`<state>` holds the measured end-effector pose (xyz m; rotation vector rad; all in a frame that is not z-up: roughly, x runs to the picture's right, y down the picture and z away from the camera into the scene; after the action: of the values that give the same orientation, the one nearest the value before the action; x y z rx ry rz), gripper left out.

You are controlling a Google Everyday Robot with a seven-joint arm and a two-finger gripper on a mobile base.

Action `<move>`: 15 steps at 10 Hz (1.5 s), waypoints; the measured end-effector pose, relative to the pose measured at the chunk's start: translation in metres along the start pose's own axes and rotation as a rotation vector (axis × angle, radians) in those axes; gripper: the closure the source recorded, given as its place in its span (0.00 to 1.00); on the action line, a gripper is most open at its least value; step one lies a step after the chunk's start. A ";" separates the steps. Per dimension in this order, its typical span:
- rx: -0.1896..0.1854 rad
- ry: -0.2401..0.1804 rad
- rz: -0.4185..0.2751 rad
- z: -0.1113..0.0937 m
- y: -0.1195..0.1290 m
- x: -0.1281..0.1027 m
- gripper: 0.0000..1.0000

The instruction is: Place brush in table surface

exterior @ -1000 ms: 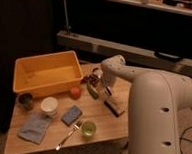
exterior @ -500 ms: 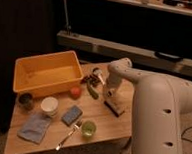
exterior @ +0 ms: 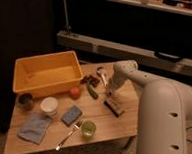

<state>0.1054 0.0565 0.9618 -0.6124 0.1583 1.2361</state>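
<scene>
Gripper [exterior: 110, 94]: at the end of the white arm [exterior: 159, 111], lowered close to the table surface [exterior: 108, 123] on its right side, just far of the dark block [exterior: 113, 107]; fingers clenched together, contents of the grip impossible to tell.
Arm: reaches in from the near right, fills the right side of the view, wrist bent down toward the wood.
Brush [exterior: 104, 78]: slim whitish stick with a dark far end, lying on the far right part of the table surface, just left of the wrist; contact with the gripper impossible to tell.
Table surface: light-brown planks, carries everything listed here.
Yellow tub [exterior: 26, 68]: far left corner, open side up.
Dark block: flat on the wood, near side of the gripper, set at a slant.
Reddish-dark cluster [exterior: 90, 80]: just right of the tub, left of the brush.
Green stick-like item [exterior: 92, 91]: between the cluster and the dark block.
Orange-red ball [exterior: 75, 92]: just near of the tub's right corner.
White bowl [exterior: 49, 106]: near of the tub, left of centre.
Dark cup [exterior: 25, 100]: left of the white bowl.
Blue sponge [exterior: 72, 114]: right of the white bowl.
Blue-grey cloth [exterior: 34, 128]: near left corner.
Fork [exterior: 67, 134]: near edge, between cloth and green cup [exterior: 88, 128].
</scene>
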 end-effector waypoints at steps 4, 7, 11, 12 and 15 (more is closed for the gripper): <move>-0.030 -0.031 -0.004 -0.015 0.011 -0.010 1.00; -0.016 -0.096 0.027 -0.072 0.009 -0.024 1.00; 0.040 -0.116 0.026 -0.123 0.013 -0.035 0.91; 0.044 -0.115 0.022 -0.124 0.015 -0.036 0.80; 0.035 -0.133 -0.012 -0.095 0.009 -0.037 0.48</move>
<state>0.1042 -0.0217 0.8952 -0.4981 0.0647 1.2560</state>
